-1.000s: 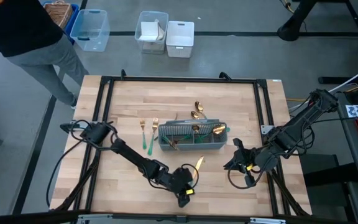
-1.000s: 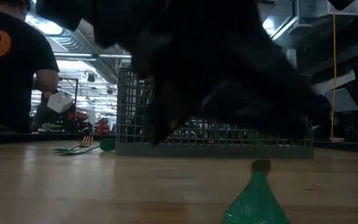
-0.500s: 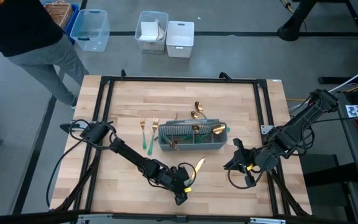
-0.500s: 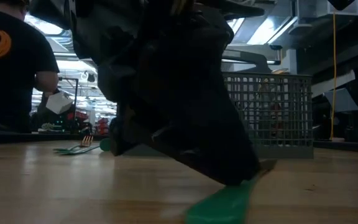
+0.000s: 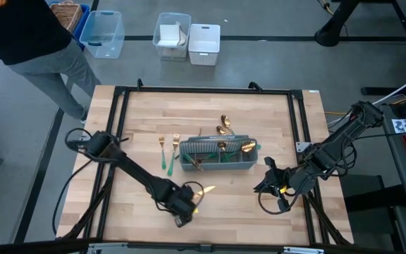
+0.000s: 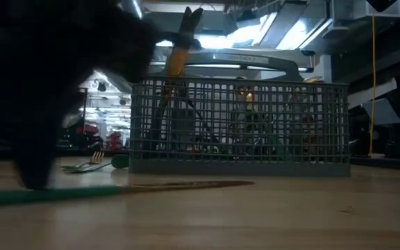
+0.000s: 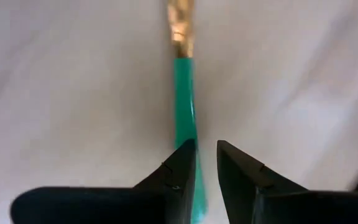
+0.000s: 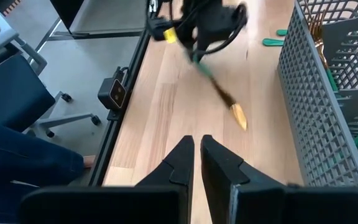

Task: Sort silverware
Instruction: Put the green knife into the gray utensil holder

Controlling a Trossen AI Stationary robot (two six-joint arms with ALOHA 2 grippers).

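Note:
A teal-handled piece of silverware (image 5: 201, 190) with a long, pointed gold end (image 8: 238, 116) lies low over the table, in front of the grey mesh caddy (image 5: 217, 156). My left gripper (image 5: 186, 204) is shut on its handle. Two forks (image 5: 168, 150) lie flat on the wood left of the caddy. Two gold spoons (image 5: 223, 125) lie behind it, and more pieces stand inside it. My right gripper (image 8: 197, 152) hangs shut and empty above the table to the right of the caddy. My left gripper pinches the teal handle near its free end (image 7: 188, 127) between its two fingers (image 7: 180, 167). They come steeply from above. The piece reaches out ahead of the fingers toward the table's right, almost flat. Its gold end (image 6: 186, 185) is at the table top.
A black frame rail (image 5: 122, 120) borders the table. Plastic bins (image 5: 189, 39) stand on the floor past the far edge, and a person (image 5: 41, 42) stands at the far left. Bare wood (image 5: 139, 190) lies at the near left and in front of the caddy.
My left gripper has moved toward the table's left edge and tipped steeply downward, still shut on the handle. The piece came with it and swung about. Its handle used to point at the near edge. Now it lies crosswise with its gold end toward the right.

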